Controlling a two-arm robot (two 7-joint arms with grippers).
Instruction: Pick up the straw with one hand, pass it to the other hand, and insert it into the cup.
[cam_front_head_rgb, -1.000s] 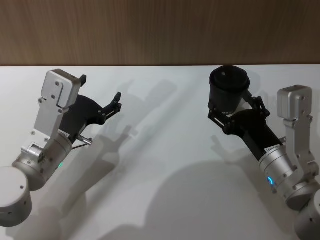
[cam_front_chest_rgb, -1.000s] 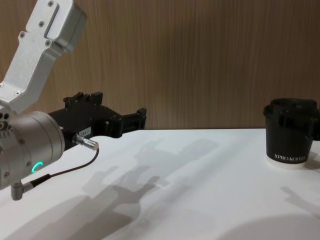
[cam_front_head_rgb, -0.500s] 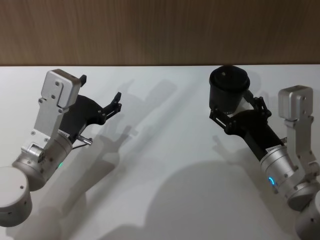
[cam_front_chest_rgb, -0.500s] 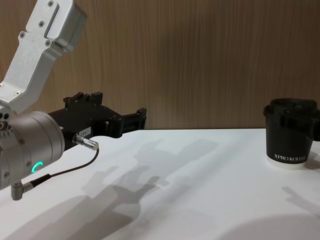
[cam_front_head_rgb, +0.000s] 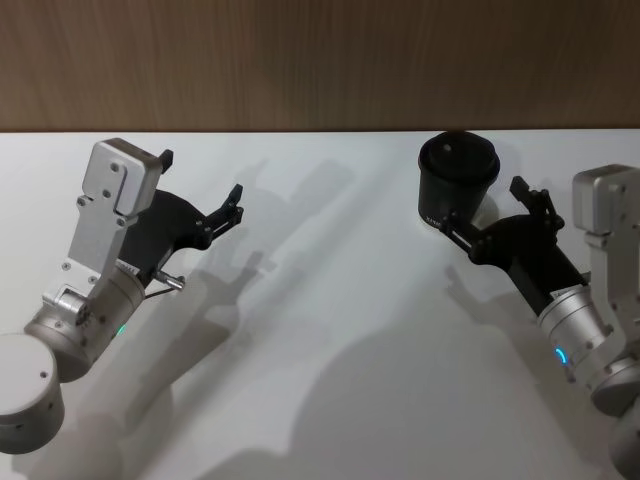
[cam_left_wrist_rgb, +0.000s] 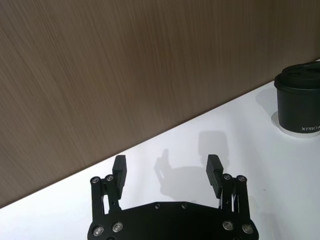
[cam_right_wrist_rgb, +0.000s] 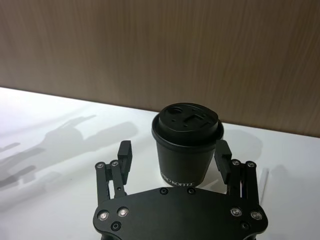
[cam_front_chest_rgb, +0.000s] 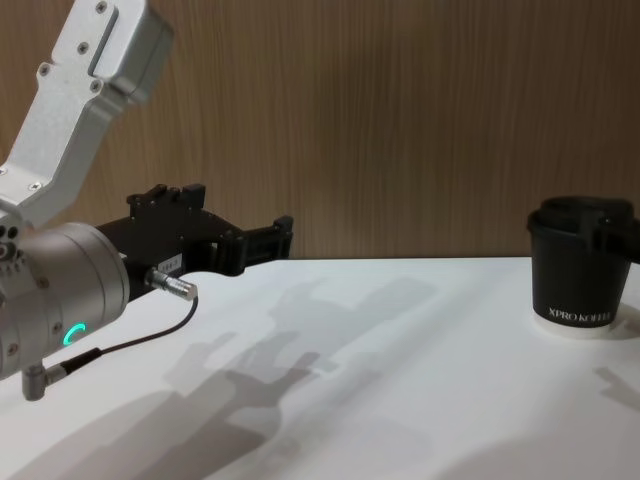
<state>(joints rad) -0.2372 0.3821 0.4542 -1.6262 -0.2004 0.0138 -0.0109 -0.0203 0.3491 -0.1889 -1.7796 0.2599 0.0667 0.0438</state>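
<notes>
Coffee cup (cam_front_head_rgb: 458, 180): we held the right gripper (cam_front_head_rgb: 485, 204) spread just beside it; left gripper (cam_front_head_rgb: 201, 175), also spread, well away, probably awaiting handover.

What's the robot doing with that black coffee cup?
Nothing is held right now. The right gripper is open, close beside the black XPRO KOFFEE cup, which stands upright with its lid on. The left gripper is open and empty too, over the left side of the table. What looks like the white straw lies on the table near the right gripper, not yet in the cup.
</notes>
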